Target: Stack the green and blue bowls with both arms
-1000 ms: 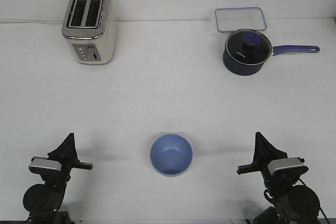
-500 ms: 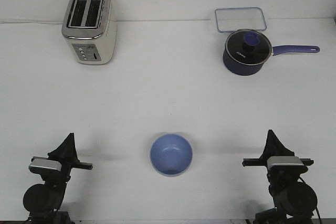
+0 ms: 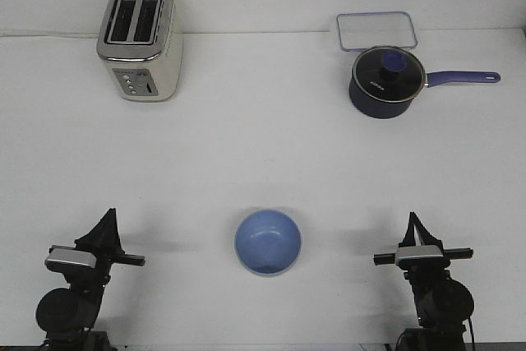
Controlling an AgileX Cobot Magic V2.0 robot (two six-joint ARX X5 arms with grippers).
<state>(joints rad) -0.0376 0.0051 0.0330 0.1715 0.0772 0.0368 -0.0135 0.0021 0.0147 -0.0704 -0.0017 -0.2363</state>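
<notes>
The periwinkle blue bowl (image 3: 268, 242) stands upright on the white table near the front edge, midway between the two arms. No green bowl shows; I cannot tell whether it sits under the blue one. My left gripper (image 3: 108, 219) is at the front left, its fingers together in one point, holding nothing. My right gripper (image 3: 414, 223) is at the front right, also drawn to a point and empty. Each gripper is well apart from the bowl.
A cream toaster (image 3: 140, 41) stands at the back left. A dark navy lidded saucepan (image 3: 386, 81) with a long handle stands at the back right, and a clear rectangular container lid (image 3: 376, 30) lies behind it.
My right arm has swung right and then back a little, and its wrist now sits lower and faces straight ahead. The left arm and the blue bowl have not moved.
</notes>
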